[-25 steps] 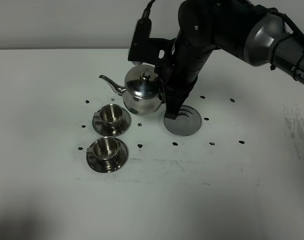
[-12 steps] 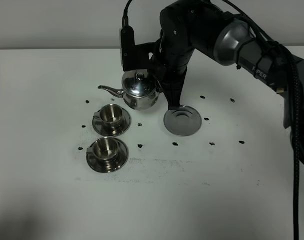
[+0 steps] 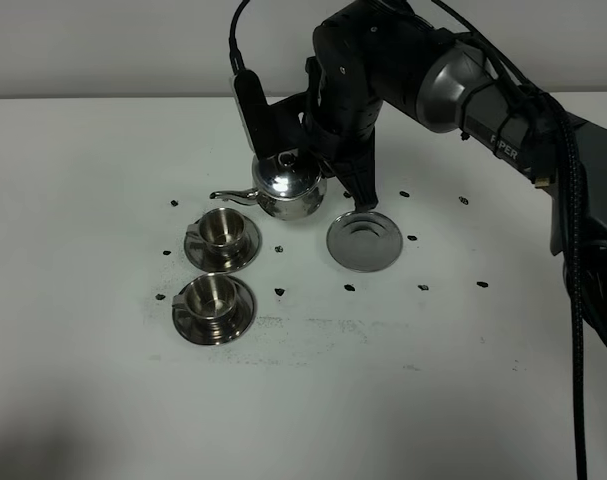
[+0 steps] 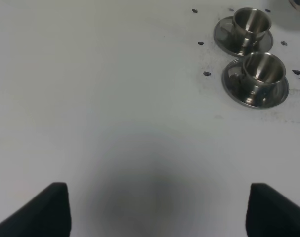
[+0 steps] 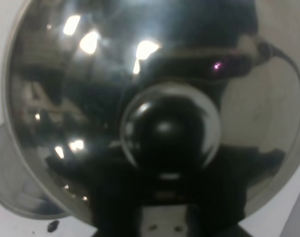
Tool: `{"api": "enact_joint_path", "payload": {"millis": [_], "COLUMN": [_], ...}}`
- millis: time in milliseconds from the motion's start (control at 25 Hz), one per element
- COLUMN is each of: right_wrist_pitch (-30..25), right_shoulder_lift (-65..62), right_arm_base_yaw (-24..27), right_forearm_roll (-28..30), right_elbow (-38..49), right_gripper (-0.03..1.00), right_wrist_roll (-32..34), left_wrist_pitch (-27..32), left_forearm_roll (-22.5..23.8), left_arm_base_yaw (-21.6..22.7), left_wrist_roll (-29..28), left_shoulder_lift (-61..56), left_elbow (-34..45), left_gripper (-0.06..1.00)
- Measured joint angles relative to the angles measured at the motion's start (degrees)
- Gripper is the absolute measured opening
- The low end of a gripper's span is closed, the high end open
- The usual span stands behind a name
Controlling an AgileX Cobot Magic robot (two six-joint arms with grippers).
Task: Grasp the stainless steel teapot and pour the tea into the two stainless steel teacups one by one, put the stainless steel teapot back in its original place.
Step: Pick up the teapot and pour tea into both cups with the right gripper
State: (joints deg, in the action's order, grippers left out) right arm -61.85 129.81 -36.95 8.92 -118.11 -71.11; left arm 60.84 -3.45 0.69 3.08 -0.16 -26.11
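Exterior high view: shiny squat stainless steel teapot (image 3: 288, 185), spout leftward, hangs toward the white table's (image 3: 103, 400) far edge, just left of the black right gripper (image 3: 335, 175), apparently clamped on its loop handle. Jaws of left gripper (image 4: 157, 212) spread wide, empty.

Cannot see teapot (image 3: 291, 187) handle or right gripper behind the arm (image 3: 383, 70); shows only cropped corners of the left gripper (image 4: 159, 212).
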Motion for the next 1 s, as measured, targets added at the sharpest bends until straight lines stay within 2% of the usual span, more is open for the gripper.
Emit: {"api": "enact_joint_path", "payload": {"millis": [160, 1000], "right_wrist_pitch": [2.3, 6.2], "right_shoulder_lift": [1.0, 6.3], "right_arm_base_yaw": [0.0, 0.1], "right_forearm_roll": [1.9, 6.5], "right_elbow": [-0.3, -2.4], "right_gripper": [0.17, 0.17], "right_wrist_roll": [-0.8, -4.0], "left_wrist_pitch": [0.0, 0.0], "left_forearm_roll": [0.0, 0.0], "left_arm_base_yaw": [0.0, 0.0], "left_wrist_roll": [0.0, 0.0], "left_shoulder_lift": [0.0, 0.0], "left_elbow": [0.0, 0.0], "left_gripper": [0.69, 0.69]}}
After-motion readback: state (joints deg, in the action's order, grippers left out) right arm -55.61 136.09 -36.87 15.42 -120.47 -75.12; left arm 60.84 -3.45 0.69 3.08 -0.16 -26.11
